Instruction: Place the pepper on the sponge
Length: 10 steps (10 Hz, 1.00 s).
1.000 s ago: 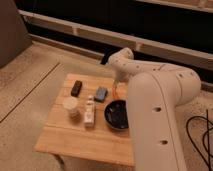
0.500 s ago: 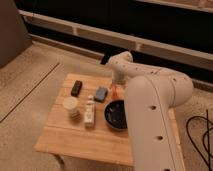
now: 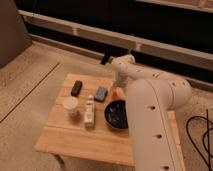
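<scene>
On a wooden table (image 3: 60,137), the white arm's gripper (image 3: 118,89) hangs just right of the sponge (image 3: 101,93), at the pepper (image 3: 115,94); whether it holds the pepper cannot be told. A black bowl (image 3: 107,116) sits near the sponge.

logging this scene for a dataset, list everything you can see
table: one, light wood, middle of the view
black block: one, black, far left of the table top
sponge: one, blue-grey, right of the black block
cup: one, white, nearer side, in front of the black block
bottle: one, white, just right of the cup
bowl: one, black, right part of the table, at the arm's edge
pepper: one, red-orange, just right of the sponge, under the gripper
cable: one, black, floor at far right
arm: one, white, arching from lower right over the table
gripper: one, white, pointing down at the pepper beside the sponge
</scene>
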Each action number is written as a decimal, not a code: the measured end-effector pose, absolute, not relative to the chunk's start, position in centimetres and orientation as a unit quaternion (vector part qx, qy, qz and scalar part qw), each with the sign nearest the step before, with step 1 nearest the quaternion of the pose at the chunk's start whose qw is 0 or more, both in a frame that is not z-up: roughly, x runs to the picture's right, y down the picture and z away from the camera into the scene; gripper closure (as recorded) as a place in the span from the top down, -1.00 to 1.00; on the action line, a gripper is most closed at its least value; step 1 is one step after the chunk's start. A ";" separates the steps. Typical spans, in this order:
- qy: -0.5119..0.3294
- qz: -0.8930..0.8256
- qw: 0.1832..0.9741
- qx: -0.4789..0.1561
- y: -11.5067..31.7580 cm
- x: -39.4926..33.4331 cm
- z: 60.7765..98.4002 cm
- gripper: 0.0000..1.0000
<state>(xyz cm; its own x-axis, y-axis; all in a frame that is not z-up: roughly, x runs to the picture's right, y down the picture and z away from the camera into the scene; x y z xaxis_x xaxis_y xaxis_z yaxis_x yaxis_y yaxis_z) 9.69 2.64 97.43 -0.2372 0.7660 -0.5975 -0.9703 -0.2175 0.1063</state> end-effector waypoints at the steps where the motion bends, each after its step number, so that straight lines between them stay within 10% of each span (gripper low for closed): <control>1: 0.248 0.748 0.575 -0.221 3.3 10.1 97.5 0.30; 4: 0.261 0.738 0.575 -0.238 4.5 9.8 98.0 0.27; 10: 0.234 0.722 0.598 -0.259 3.9 9.0 98.1 -0.94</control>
<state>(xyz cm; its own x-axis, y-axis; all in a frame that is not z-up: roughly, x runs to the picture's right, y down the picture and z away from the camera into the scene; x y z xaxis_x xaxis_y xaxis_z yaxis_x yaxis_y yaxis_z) 8.96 3.91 98.06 -0.1506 0.7414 -0.6540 -0.9840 -0.1758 0.0273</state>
